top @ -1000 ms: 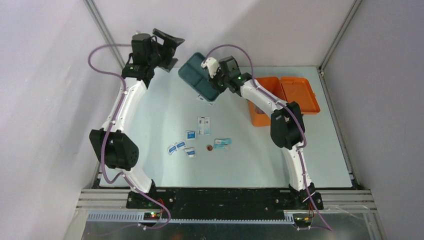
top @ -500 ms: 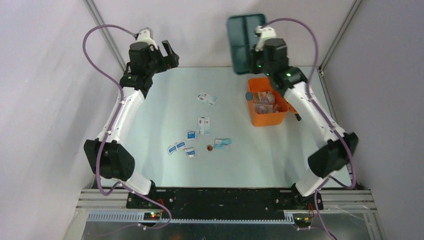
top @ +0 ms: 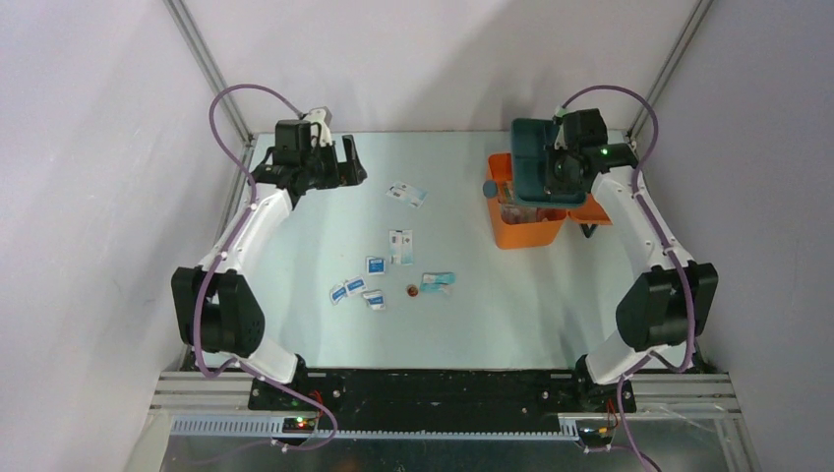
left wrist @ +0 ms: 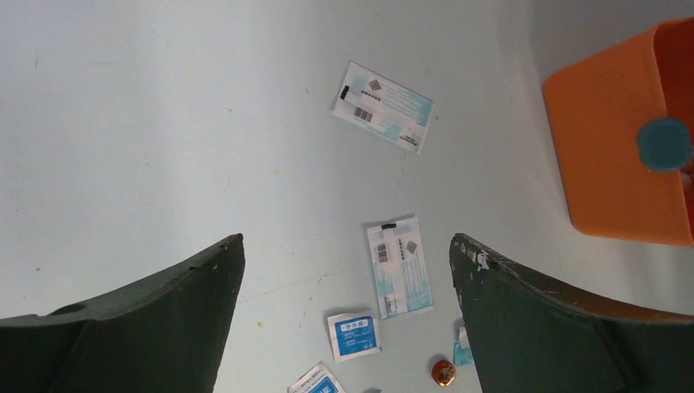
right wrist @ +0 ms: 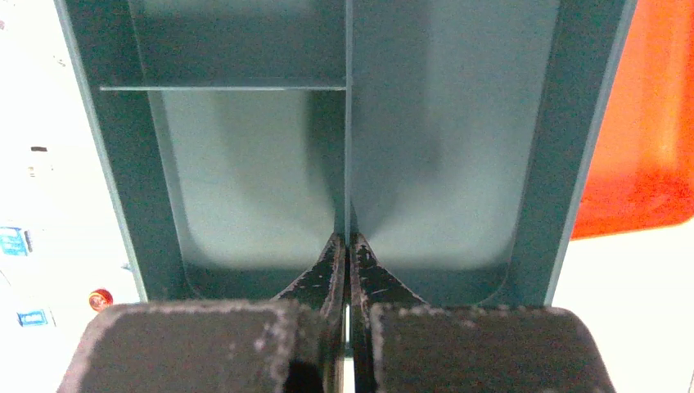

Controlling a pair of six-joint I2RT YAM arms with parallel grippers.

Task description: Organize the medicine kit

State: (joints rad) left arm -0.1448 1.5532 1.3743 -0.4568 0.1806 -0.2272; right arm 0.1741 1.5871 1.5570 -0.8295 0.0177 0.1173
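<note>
A pale bench is seen from above, enclosed by white walls. Two white robot arms reach over it from the near edge.

The medicine kit, an orange plastic box, stands at the far right of the bench. Its lid lies open to the right, mostly hidden under the right arm. A small round teal knob sits on the box's left wall.

The right fingers are pressed together, clamped on the central dividing wall of a teal divided tray. The tray is held over the far part of the kit, open side up. Whether it touches the box rim cannot be told from these views.

The left fingers are spread wide apart, with only the bench between them. They hang over the far left of the bench, well apart from the kit.

Small items lie loose on the middle of the bench:
- A long white-and-blue packet lies farthest back, to the left of the kit.
- A second long packet lies nearer.
- A small blue square sachet lies just beside the second packet, on its left.
- Three more small sachets form a loose cluster nearer again and to the left.
- A tiny red-brown round cap lies to the right of that cluster.
- A light teal packet lies just right of the cap.
</note>
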